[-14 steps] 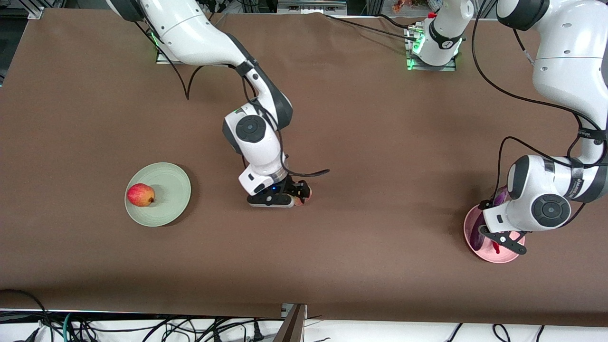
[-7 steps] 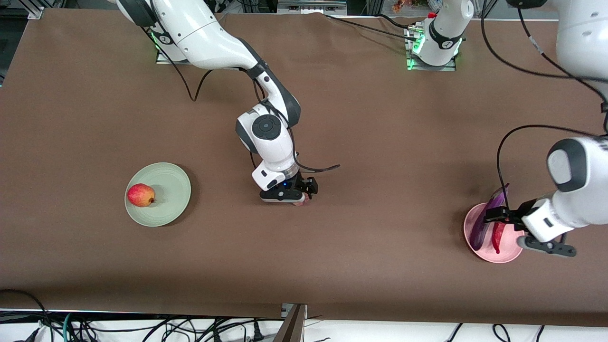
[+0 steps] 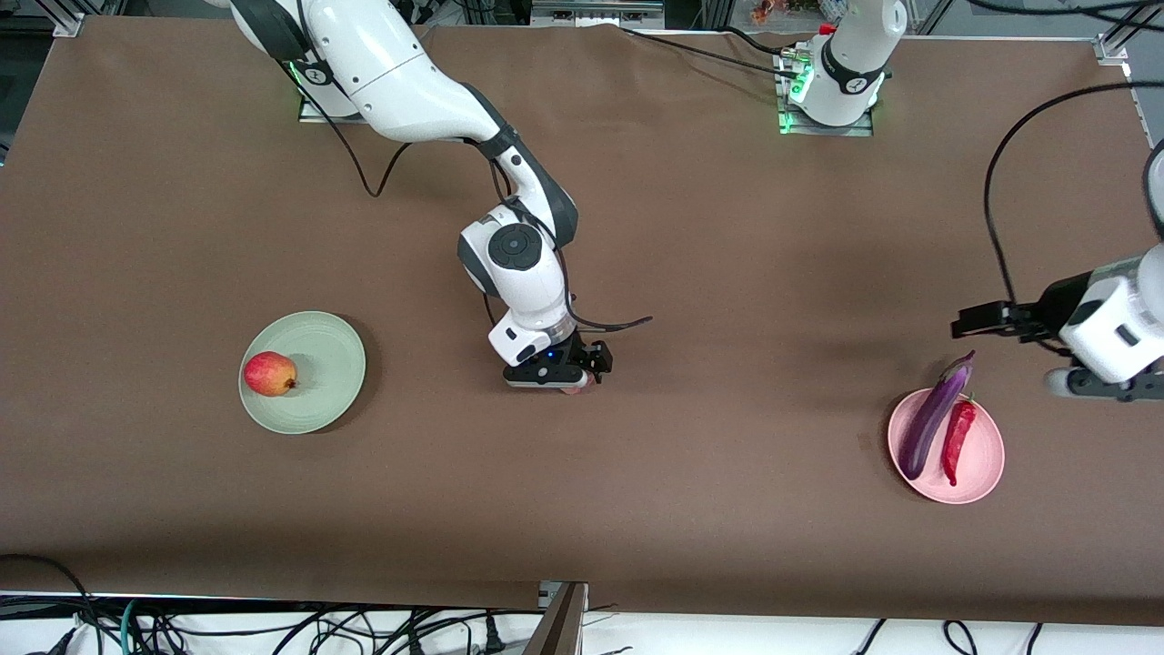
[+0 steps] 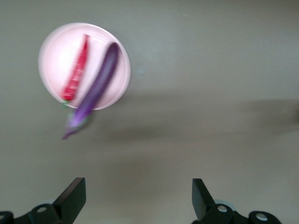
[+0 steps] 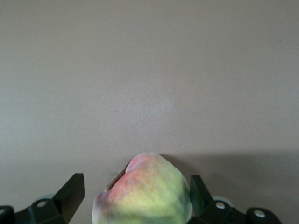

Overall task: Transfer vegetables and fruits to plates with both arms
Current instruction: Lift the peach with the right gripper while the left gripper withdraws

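Observation:
The pale yellow-green peach (image 5: 145, 191) sits on the table's middle between the fingers of my right gripper (image 5: 135, 198), which is open and low around it. In the front view the gripper (image 3: 568, 380) hides all but a sliver of the peach (image 3: 578, 390). The red apple (image 3: 269, 373) lies on the mint green plate (image 3: 332, 364). The purple eggplant (image 3: 932, 418) and red chili (image 3: 957, 437) lie side by side on the pink plate (image 3: 978, 473), the eggplant's cap overhanging the rim. My left gripper (image 3: 966, 325) is open and empty, raised over bare table beside that plate.
The left wrist view shows the pink plate (image 4: 56, 51) with the chili (image 4: 77, 70) and eggplant (image 4: 98, 84) well below the left gripper (image 4: 138, 200). A black cable (image 3: 609, 325) trails from the right wrist. Brown cloth covers the table.
My left gripper let go of the chili, rose and drew away from the pink plate. My right gripper shifted slightly toward the left arm's end, settling around the peach.

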Controlling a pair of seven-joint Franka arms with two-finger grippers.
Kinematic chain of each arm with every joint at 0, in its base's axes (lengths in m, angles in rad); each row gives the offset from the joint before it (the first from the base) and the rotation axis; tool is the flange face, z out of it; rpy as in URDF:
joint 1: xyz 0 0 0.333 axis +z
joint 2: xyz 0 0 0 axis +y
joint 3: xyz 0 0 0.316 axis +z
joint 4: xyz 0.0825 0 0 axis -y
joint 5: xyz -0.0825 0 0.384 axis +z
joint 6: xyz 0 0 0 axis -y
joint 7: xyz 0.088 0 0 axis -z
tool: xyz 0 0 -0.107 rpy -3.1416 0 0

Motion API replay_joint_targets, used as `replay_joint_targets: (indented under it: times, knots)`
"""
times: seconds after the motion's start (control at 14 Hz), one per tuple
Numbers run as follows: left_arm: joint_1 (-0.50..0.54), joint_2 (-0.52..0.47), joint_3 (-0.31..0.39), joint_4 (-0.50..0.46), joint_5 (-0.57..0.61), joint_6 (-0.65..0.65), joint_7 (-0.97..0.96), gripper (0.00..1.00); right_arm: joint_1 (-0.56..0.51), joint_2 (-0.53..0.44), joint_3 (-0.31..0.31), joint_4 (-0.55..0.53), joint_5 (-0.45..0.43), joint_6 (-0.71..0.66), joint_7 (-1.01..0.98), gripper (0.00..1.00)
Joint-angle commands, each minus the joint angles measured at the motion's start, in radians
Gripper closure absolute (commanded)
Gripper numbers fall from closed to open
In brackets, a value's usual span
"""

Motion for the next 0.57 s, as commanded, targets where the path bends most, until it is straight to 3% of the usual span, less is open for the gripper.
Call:
replay_joint_targets:
  times: [0.0, 0.14, 0.29, 0.43, 0.5]
  knots:
    - [-0.028, 0.006, -0.029, 0.086, 0.078, -0.007, -0.006, 0.00, 0.013, 0.015, -0.016, 0.012, -0.020, 0.030, 0.032, 0.00]
    - [-0.028, 0.018, -0.026, 0.159, 0.068, -0.013, -0.028, 0.00, 0.013, 0.021, -0.016, 0.012, -0.020, 0.031, 0.032, 0.00]
    - [0.005, -0.047, -0.029, 0.105, 0.005, -0.087, -0.017, 0.00, 0.013, 0.024, -0.018, 0.010, -0.020, 0.042, 0.032, 0.02]
    - [0.089, -0.152, -0.029, -0.072, -0.137, -0.009, -0.010, 0.00, 0.013, 0.024, -0.018, 0.009, -0.020, 0.053, 0.032, 0.05]
    - [0.091, -0.255, -0.044, -0.244, -0.130, 0.148, -0.011, 0.00, 0.013, 0.024, -0.018, 0.009, -0.020, 0.053, 0.032, 0.05]
